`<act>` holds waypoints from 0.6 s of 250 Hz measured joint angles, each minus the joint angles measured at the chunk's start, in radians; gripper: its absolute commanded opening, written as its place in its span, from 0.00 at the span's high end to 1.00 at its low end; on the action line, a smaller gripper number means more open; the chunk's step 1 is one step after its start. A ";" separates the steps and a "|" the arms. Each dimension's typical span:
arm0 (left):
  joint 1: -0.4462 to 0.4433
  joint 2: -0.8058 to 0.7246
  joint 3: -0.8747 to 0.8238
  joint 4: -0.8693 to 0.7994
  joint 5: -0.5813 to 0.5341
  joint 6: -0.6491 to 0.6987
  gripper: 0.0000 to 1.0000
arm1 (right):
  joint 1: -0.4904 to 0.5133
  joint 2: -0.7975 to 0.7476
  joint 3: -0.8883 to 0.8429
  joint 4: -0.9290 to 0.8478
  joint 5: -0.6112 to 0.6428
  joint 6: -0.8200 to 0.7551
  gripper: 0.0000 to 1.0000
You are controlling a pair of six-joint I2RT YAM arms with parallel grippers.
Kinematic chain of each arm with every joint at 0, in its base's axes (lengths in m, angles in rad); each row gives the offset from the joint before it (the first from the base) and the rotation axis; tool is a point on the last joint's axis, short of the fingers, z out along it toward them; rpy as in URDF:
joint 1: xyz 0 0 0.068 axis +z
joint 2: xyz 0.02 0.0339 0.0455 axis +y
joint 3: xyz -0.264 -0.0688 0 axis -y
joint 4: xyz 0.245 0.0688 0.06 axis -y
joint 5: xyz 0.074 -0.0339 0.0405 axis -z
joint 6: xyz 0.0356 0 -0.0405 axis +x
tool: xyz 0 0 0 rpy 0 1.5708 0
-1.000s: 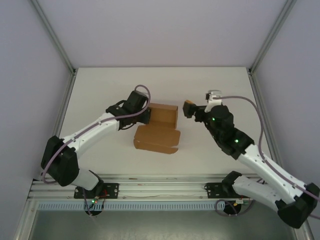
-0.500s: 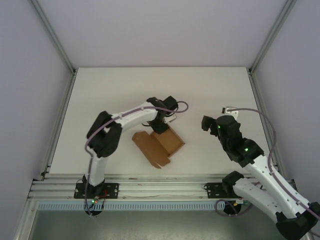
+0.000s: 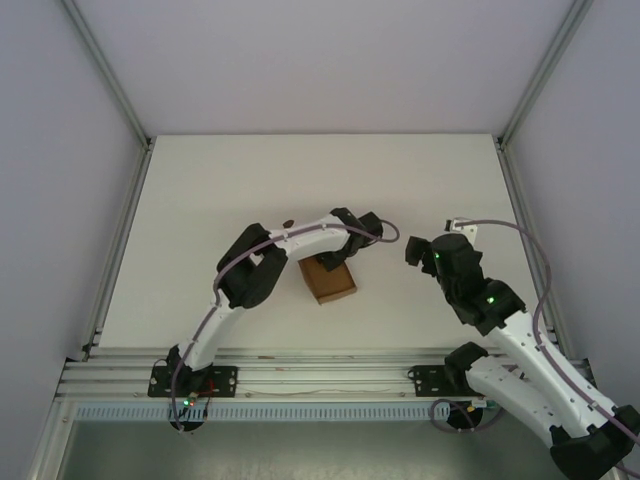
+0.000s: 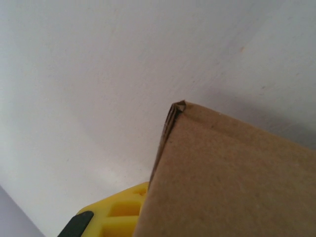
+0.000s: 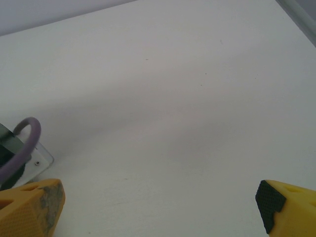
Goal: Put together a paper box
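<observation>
The paper box [image 3: 332, 283] is a small plain brown open box lying mid-table. My left gripper [image 3: 339, 258] reaches across to its far edge and touches it from above. In the left wrist view the box's cardboard face [image 4: 237, 173] covers the lower right, one corner pointing up. One yellow finger [image 4: 116, 212] sticks out from under it and the other finger is hidden, so the jaw state is unclear. My right gripper [image 3: 412, 248] hovers to the right of the box, apart from it. Its jaws [image 5: 160, 212] stand wide open over bare table with nothing between them.
The white table [image 3: 220, 190] is walled by metal frame posts at left [image 3: 125, 215] and right [image 3: 520, 215]. A rail [image 3: 320, 380] carrying both arm bases runs along the near edge. The left arm's purple cable [image 5: 22, 140] shows in the right wrist view.
The box went from an open tray with its lid laid out to an open tray with its lid no longer laid out. My left arm swung right over it. My right gripper drew back slightly.
</observation>
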 measured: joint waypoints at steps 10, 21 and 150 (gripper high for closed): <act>-0.002 0.000 0.000 0.000 -0.003 0.000 1.00 | -0.002 0.001 0.000 0.000 0.000 0.000 0.00; -0.001 -0.002 0.000 0.000 -0.002 0.003 0.95 | -0.002 0.001 0.000 0.000 -0.001 0.000 0.00; 0.009 -0.259 0.053 0.038 0.101 0.100 0.00 | -0.002 -0.012 0.000 0.000 -0.089 -0.034 0.00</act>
